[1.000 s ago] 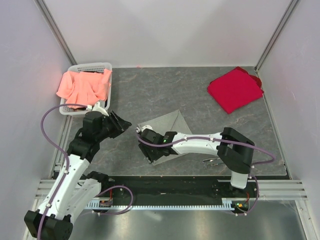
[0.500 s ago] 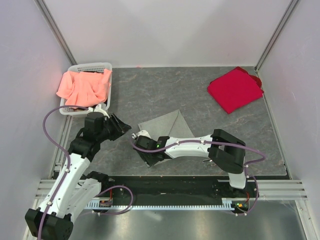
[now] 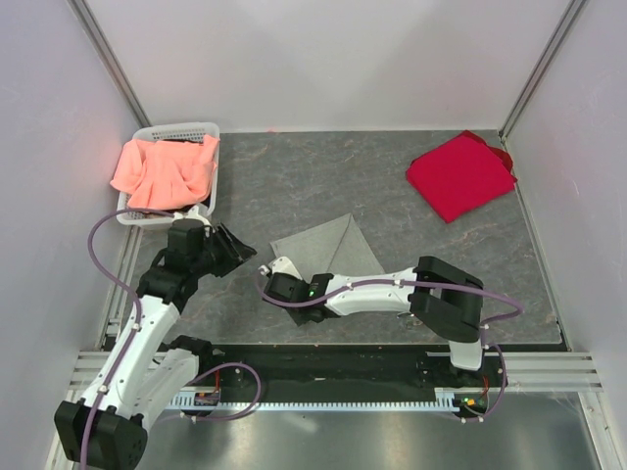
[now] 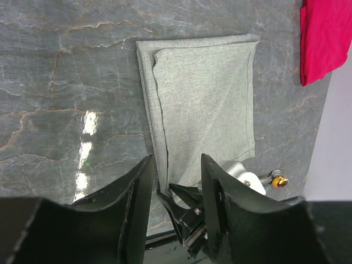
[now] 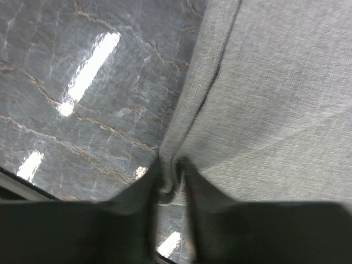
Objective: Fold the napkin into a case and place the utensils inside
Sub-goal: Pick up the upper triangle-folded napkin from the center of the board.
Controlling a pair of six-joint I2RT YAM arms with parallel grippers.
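right gripper (image 5: 171, 173): nearly closed, pinching napkin (image 5: 264, 82) edge between fingertips | past those fingers: rest of napkin lying flat on table (image 5: 82, 82) | left gripper (image 4: 176, 160): open partway, holding nothing, touching nothing | ahead of left fingers: napkin, apart | further right: utensils (image 4: 273, 180), partly hidden

Left arm (image 3: 137, 328): rises from near-left base, elbow bent, forearm angled up and right.
Left gripper (image 3: 233, 251): held off table, tilted down toward middle; fingers (image 4: 135, 190) well apart, nothing between them.
Right arm (image 3: 372, 291): folded at elbow near own base, forearm stretched low and leftward along near edge.
Right gripper (image 5: 169, 186): down at table surface, fingers drawn close, pinching napkin (image 5: 269, 82) edge; cloth bunched between tips.
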